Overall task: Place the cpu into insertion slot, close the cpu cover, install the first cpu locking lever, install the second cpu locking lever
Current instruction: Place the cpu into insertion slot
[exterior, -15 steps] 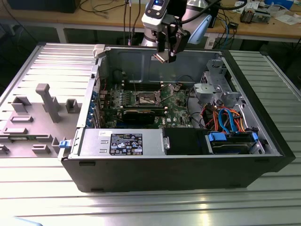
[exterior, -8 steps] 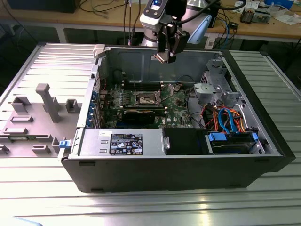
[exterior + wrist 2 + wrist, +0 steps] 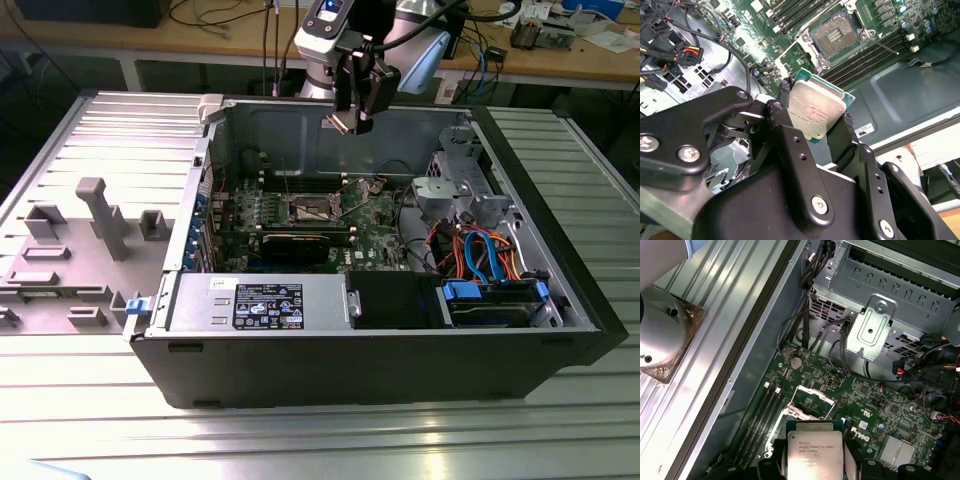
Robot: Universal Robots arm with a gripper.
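My gripper (image 3: 352,112) hangs above the open computer case (image 3: 200,330), shut on the cpu (image 3: 817,107), a flat square chip with a silver-grey top and green edge. Black fingers (image 3: 786,102) clamp two opposite edges of the chip; in the first wrist view the cpu (image 3: 814,452) sits between them. Below it on the green motherboard lies the insertion slot (image 3: 834,36), its dark centre with gold contacts bare. The cpu cover (image 3: 822,394) stands tipped open beside the slot. A thin lever rod (image 3: 886,47) juts out over the memory slots.
Inside the case are a black graphics card (image 3: 300,243), a power supply (image 3: 260,300), a metal drive cage (image 3: 470,170) and coloured cables (image 3: 480,250). Long memory slots (image 3: 760,415) flank the socket. A grey fixture plate (image 3: 90,230) lies at the exterior view's left.
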